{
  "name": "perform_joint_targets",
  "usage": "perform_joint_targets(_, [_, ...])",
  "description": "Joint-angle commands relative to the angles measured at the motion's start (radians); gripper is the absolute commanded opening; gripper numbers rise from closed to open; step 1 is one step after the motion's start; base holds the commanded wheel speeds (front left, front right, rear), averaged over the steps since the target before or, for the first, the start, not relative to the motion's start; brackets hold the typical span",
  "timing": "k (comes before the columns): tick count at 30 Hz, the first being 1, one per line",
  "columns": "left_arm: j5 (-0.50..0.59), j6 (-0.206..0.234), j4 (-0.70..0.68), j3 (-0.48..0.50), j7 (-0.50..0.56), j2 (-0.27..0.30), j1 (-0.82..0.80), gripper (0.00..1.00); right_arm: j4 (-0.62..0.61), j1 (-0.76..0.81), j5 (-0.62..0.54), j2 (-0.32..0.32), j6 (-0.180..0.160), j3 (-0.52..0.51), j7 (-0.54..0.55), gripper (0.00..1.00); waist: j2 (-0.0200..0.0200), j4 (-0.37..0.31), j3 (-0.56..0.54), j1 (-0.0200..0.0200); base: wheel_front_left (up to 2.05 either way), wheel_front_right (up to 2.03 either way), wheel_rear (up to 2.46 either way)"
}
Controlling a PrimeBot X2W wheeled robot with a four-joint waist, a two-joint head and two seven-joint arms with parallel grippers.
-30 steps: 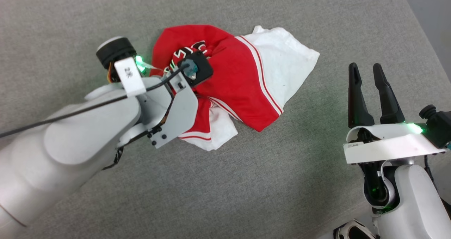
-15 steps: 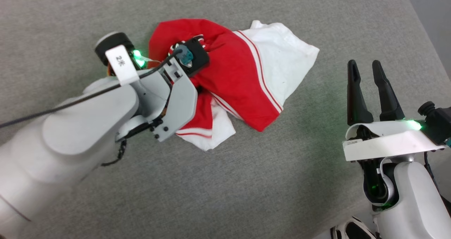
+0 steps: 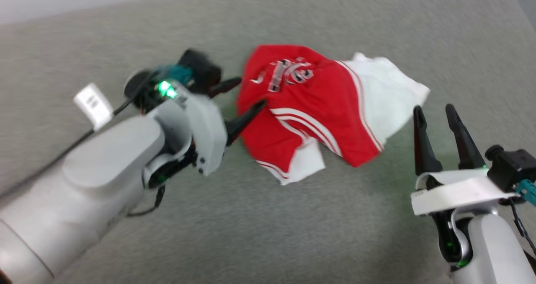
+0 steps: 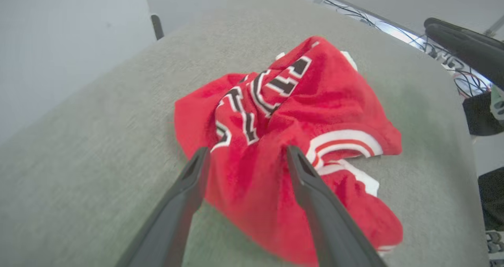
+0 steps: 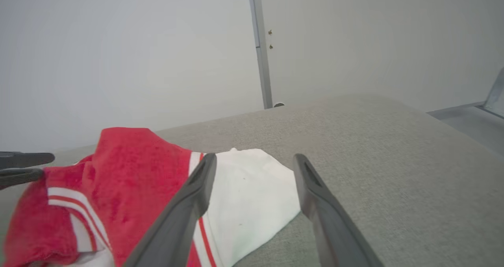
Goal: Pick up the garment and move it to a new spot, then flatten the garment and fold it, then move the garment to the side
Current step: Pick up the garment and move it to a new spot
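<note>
beside the crumpled garment, the left jaws and right jaws stand wide, empty.

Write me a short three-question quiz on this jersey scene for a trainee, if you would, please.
1. True or false: the left gripper is shut on the garment.
2. Which part of the garment lies nearest the right gripper? A: the red lettered part. B: the white panel. C: a black collar.
3. Fill in the blank: the garment lies crumpled on a ____ fabric surface.

Key:
1. False. Its fingers stand apart at the garment's edge, gripping nothing.
2. B.
3. Grey.
</note>
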Motion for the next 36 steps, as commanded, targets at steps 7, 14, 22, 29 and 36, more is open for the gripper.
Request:
perform_joint_targets(7, [-0.124, 0.001, 0.117, 0.078, -0.248, 0.008, 0.196, 1.00, 0.030, 0.067, -0.020, -0.031, -0.001, -0.011, -0.001, 1.00, -0.0001, 0.208, -0.189, 0.0000, 0.00, 0.00, 0.00])
perform_joint_targets(14, [-0.099, 0.042, 0.131, 0.315, -0.277, -0.008, 0.393, 1.00, 0.033, 0.121, -0.023, -0.052, -0.001, -0.036, -0.001, 1.00, -0.0001, 0.271, -0.235, 0.0000, 0.00, 0.00, 0.00])
perform_joint_targets(22, [0.158, 0.126, -0.022, 0.786, -0.276, -0.080, 0.791, 1.00, 0.026, 0.191, -0.026, -0.066, -0.001, -0.056, -0.001, 1.00, -0.0001, 0.314, -0.270, 0.0000, 0.00, 0.00, 0.00])
perform_joint_targets(29, [0.403, 0.150, -0.162, 1.016, -0.277, -0.142, 1.027, 1.00, 0.019, 0.272, -0.016, -0.070, -0.001, -0.084, -0.001, 1.00, -0.0001, 0.336, -0.310, 0.0000, 0.00, 0.00, 0.00])
perform_joint_targets(36, [0.595, 0.174, -0.287, 1.134, -0.277, -0.197, 1.198, 1.00, 0.008, 0.327, -0.016, -0.069, -0.001, -0.099, 0.002, 1.00, -0.0001, 0.327, -0.346, 0.0000, 0.00, 0.00, 0.00])
